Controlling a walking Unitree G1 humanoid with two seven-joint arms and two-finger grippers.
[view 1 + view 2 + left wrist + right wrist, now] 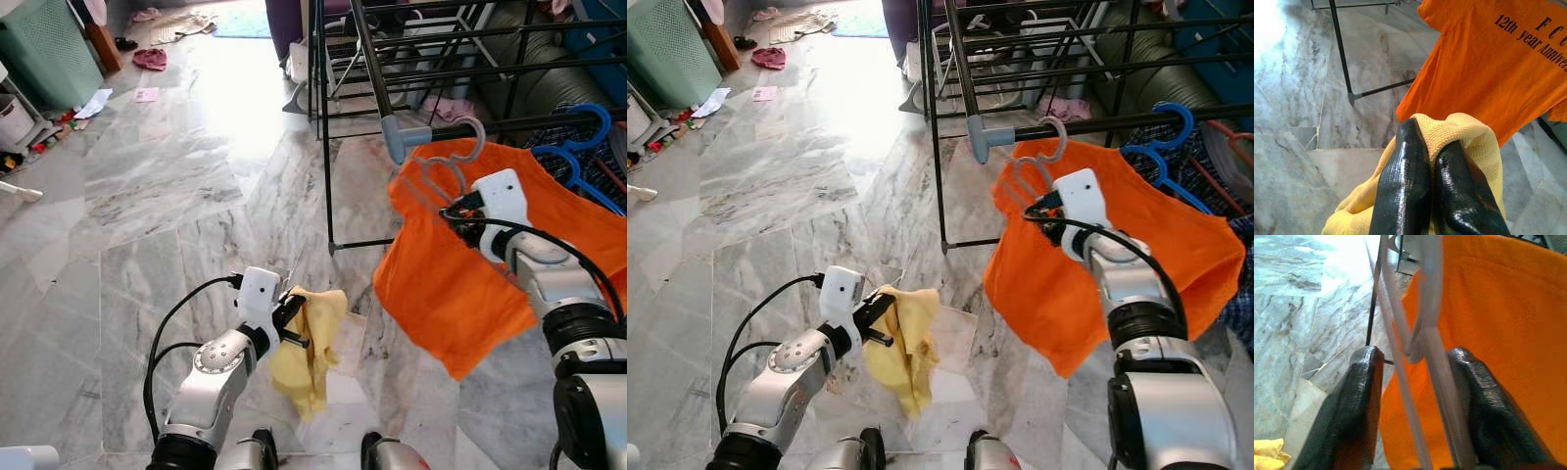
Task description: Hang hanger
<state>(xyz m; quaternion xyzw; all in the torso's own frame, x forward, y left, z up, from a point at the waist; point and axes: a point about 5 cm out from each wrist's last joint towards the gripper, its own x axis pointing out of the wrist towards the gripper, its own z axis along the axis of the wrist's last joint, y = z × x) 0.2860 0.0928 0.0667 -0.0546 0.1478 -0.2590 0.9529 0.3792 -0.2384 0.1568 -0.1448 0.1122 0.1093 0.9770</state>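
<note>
From my head I look down at a marble floor (176, 196) with a black rack (338, 117) ahead on my right. A grey hanger (453, 157) in front of an orange shirt (470, 284) has its hook over the rack's dark bar (509, 124), beside the bar's grey end cap (404, 137). My right gripper (453, 211) is raised at the hanger's neck, just under the hook, against the top of the shirt. Blue hangers (578, 147) hang further right along the same bar. Lower down on my left, my left gripper (294, 318) holds a yellow cloth (313, 348) that droops toward the floor. A green basket (44, 49) stands at the far left, with scraps of clothing on the floor beyond it. My left wrist camera shows my two black fingers (1405, 181) pressed together, pinching a fold of the yellow cloth, with the orange shirt and its black lettering behind and a rack leg (1342, 54) on the marble. My right wrist camera shows my fingers (1352, 401) spread apart, the pale hanger wires (1425, 333) running between them; whether either finger touches the wires I cannot tell, and the orange shirt lies right behind.
</note>
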